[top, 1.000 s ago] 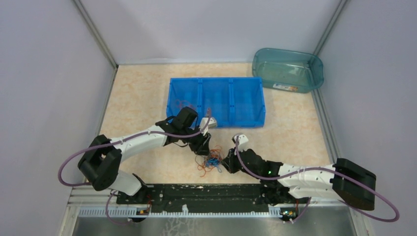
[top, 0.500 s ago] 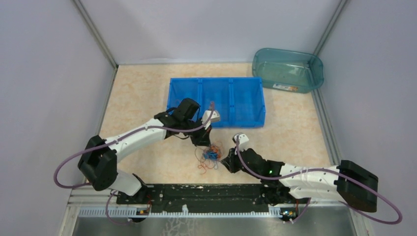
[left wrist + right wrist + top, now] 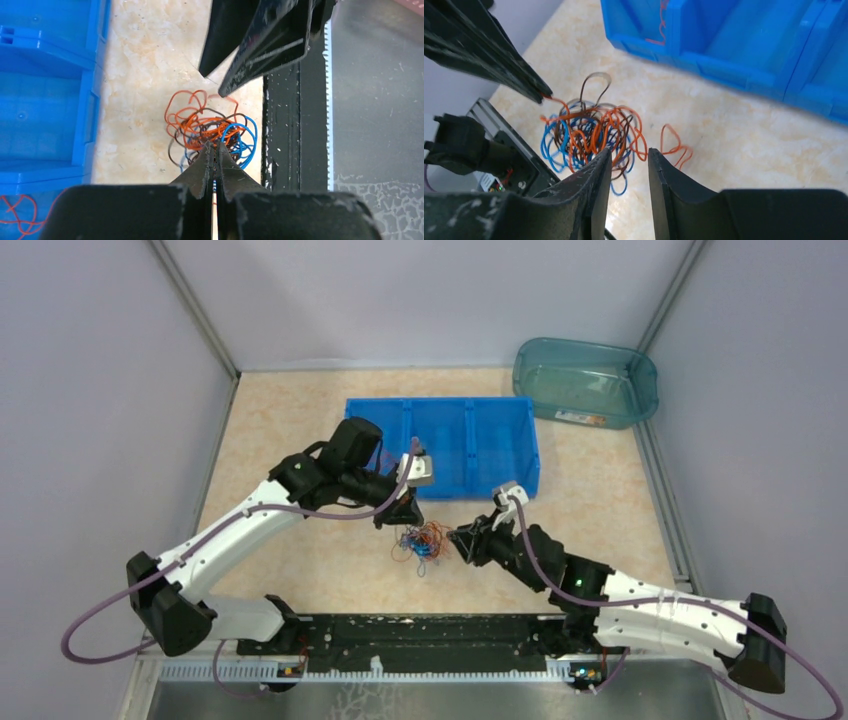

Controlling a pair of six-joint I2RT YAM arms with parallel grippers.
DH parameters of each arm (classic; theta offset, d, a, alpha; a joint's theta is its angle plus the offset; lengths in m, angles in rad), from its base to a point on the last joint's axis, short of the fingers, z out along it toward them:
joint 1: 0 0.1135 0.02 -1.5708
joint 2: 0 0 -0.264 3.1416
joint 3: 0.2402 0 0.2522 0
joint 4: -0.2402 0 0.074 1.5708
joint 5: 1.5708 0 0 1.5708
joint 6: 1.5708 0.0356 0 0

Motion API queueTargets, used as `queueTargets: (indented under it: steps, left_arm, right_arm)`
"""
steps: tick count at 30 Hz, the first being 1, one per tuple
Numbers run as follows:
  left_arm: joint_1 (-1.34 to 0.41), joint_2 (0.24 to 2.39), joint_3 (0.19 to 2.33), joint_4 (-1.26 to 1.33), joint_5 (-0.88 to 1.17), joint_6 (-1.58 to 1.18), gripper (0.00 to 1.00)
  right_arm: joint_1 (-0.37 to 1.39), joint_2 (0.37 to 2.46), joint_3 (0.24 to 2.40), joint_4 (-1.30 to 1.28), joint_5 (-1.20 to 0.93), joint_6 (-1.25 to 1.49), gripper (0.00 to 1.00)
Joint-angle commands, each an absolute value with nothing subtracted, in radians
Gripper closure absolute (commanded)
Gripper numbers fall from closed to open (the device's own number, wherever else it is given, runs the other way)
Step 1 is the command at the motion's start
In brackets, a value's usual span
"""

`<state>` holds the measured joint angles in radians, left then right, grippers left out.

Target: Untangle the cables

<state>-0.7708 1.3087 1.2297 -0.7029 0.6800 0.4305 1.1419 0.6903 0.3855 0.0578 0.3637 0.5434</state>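
Note:
The cables (image 3: 424,538) are a small tangle of orange, blue and dark wires between my two grippers. My left gripper (image 3: 404,512) is shut on a wire at the tangle's left edge. In the left wrist view its tips (image 3: 216,148) meet over the tangle (image 3: 210,129). The right wrist view shows the left fingers (image 3: 494,55) pinching an orange strand, with the tangle (image 3: 586,131) hanging below it. My right gripper (image 3: 464,540) is open just right of the tangle. Its jaws (image 3: 629,156) stand apart with wires just past the tips and nothing between them.
A blue three-compartment bin (image 3: 520,452) stands just behind. Its left compartment holds an orange wire bunch (image 3: 20,216). A teal tub (image 3: 585,382) sits at the back right. The black front rail (image 3: 420,632) runs along the near edge. Grey walls enclose the table.
My left gripper has risen. My right gripper has followed it upward, staying beside the tangle.

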Motion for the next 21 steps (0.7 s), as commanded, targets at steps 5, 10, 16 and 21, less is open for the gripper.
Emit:
queueTargets:
  steps: [5, 10, 16, 21]
  left_arm:
    - [-0.776, 1.241, 1.198, -0.748, 0.745, 0.514, 1.0]
    - [-0.776, 1.204, 1.209, -0.755, 0.802, 0.554, 1.0]
    - [-0.776, 1.192, 1.212, -0.756, 0.856, 0.55, 1.0]
    - [-0.776, 1.193, 1.246, -0.758, 0.878, 0.539, 1.0]
  right_arm:
    - [1.134, 0.698, 0.511, 0.064, 0.33, 0.442, 0.49]
    - [1.135, 0.741, 0.502, 0.182, 0.202, 0.435, 0.38]
    - [1.134, 0.849, 0.514, 0.271, 0.181, 0.412, 0.34]
    - [1.135, 0.959, 0.547, 0.317, 0.199, 0.398, 0.35]
